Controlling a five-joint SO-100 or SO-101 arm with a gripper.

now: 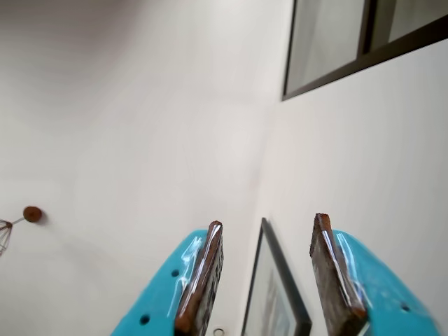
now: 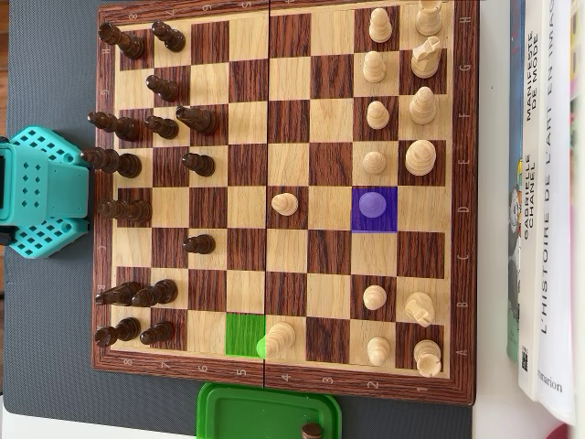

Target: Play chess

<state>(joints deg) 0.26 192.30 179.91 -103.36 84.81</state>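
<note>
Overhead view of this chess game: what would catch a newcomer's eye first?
Two coloured squares stand out on the wooden chessboard: a purple square right of centre with a pale pawn tinted purple on it, and a green square near the bottom edge, with a light piece just to its right. At the left edge sits the turquoise robot arm, and the wrist view shows its gripper open, aimed up at the ceiling.

green tray [image 2: 265, 410] cropped, books [image 2: 547, 210] cropped

A pale wall meets the ceiling, dark-framed window [image 1: 364, 42] above, framed picture [image 1: 274, 297] below (daylit).
</note>
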